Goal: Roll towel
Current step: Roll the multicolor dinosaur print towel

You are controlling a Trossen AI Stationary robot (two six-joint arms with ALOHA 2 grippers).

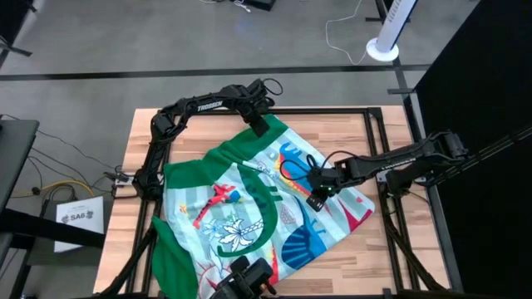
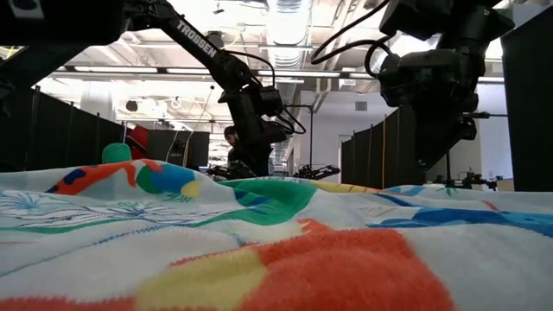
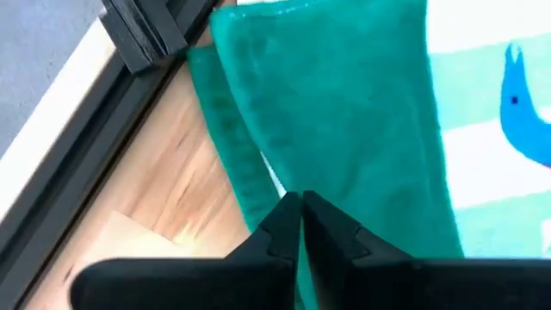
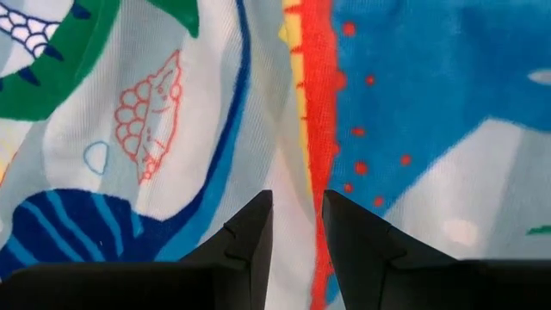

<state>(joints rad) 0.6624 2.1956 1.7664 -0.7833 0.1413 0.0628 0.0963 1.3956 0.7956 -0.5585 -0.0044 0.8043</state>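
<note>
I saw the towel (image 1: 258, 212) spread loosely over most of the table (image 1: 133, 145), lying on a diagonal: its long axis ran from the far green-bordered edge toward the near left corner, where a green flap lay on the tabletop. It lay wrinkled and unrolled, so I judged the rolling had yet to begin.

The left gripper (image 1: 256, 124) sat at the far edge of the cloth, the nearer of the two to a short end, which made it my likelier starting point for a roll along that diagonal. The right gripper (image 1: 318, 195) hovered over the printed middle, toward the right side.

The overhead camera gave me the layout, but the finger gaps only showed from the wrists. The left wrist camera showed the fingertips pressed together, tips touching, just over the green border (image 3: 344, 112) beside bare wood; whether any cloth was pinched I could not tell. The right wrist camera showed a narrow gap between the fingers, holding nothing, directly above a red stripe (image 4: 320, 95).
</note>
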